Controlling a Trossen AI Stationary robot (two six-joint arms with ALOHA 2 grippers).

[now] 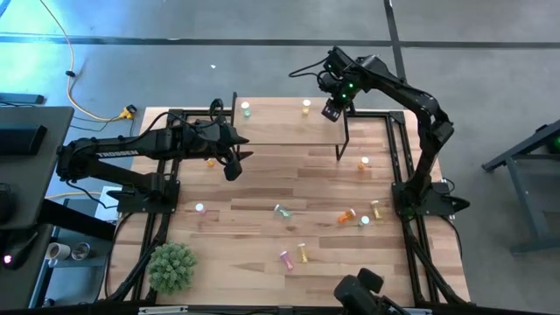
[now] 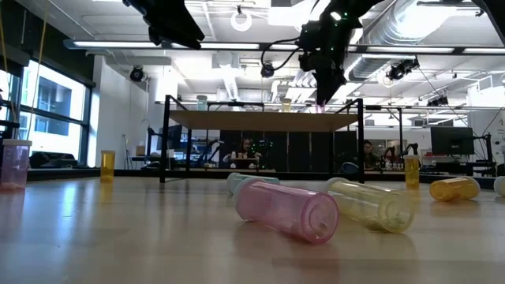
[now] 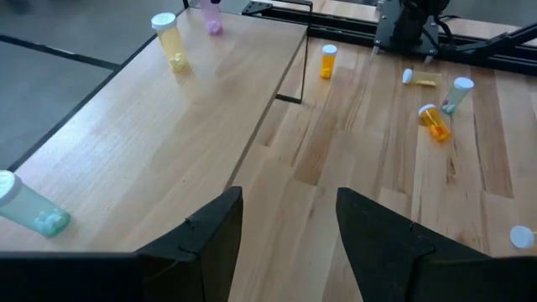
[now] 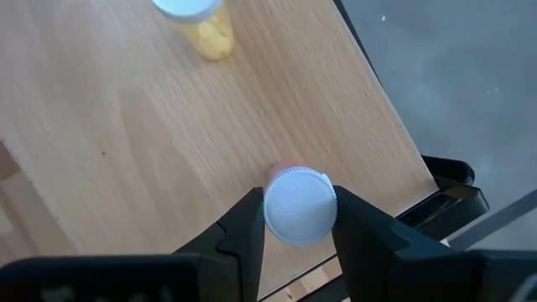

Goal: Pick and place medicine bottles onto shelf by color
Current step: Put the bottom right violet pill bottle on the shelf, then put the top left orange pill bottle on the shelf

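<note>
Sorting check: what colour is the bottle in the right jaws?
Pink bottle, white cap; the left wrist view shows the body best.

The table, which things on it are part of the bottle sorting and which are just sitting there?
Job: shelf; green bottle and yellow bottle standing on it; pink bottle in the right gripper; loose bottles on the tabletop.
Lying about: artificial plant.

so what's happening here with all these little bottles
Two robot arms are sorting small white-capped medicine bottles onto a low wooden shelf. The right gripper holds a pink bottle by its cap over the shelf's right end, next to a yellow bottle already standing there. The left gripper is open and empty near the shelf's front edge. A green bottle stands at the shelf's left end; others lie scattered on the table.
</note>
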